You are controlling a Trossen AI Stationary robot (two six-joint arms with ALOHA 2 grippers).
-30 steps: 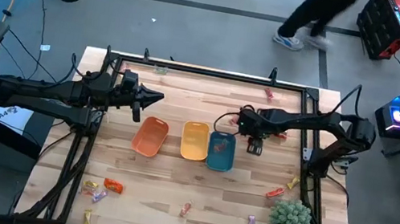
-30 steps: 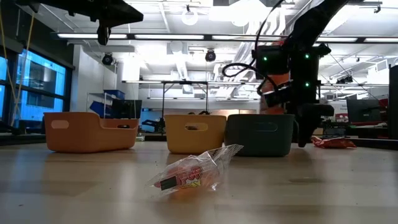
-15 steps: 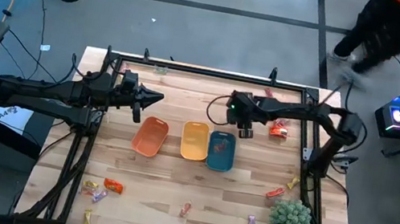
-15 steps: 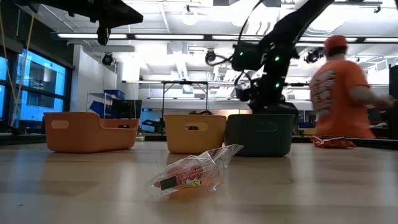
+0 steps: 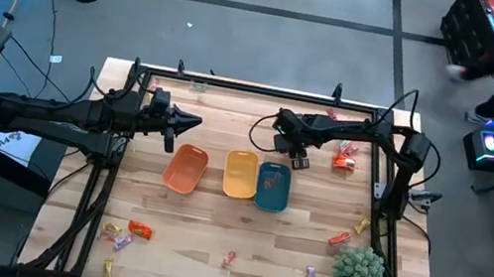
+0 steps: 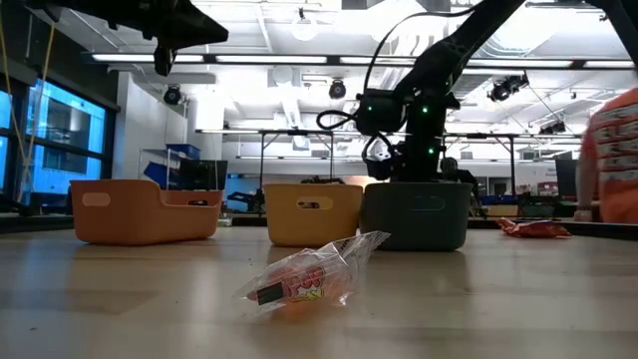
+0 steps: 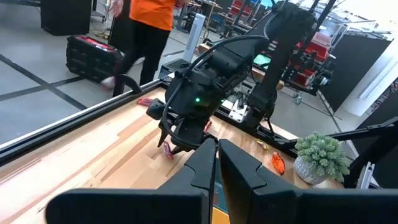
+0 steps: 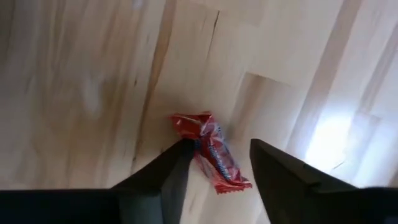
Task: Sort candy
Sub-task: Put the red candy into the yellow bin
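Two dark fingers of our right hand (image 8: 214, 165) stand parted, with a small red wrapped sweet (image 8: 210, 158) lying on the wood between them (not gripped yet, as far as we can tell). We judge the fingers straddle it so that one closing motion takes the wrapper by its long sides. Seen from above, that right hand (image 5: 296, 157) hangs over the far part of the wooden counter (image 5: 211, 233), just behind the teal oblong plastic tray (image 5: 273, 187), which keeps the carry short. Beside the teal tray stand a yellow oblong tray (image 5: 240, 175) and an orange oblong tray (image 5: 184, 169), set side by side as one bin per colour, we suppose.

Our left hand (image 5: 191, 121) waits above the counter's far left with its fingers pressed together, holding nothing, clear of the trays.

Further out, more wrapped sweets lie scattered: some near the front left corner (image 5: 126, 232), some by the spiky green plant ball (image 5: 359, 273). Most of the sorting remains, we think.
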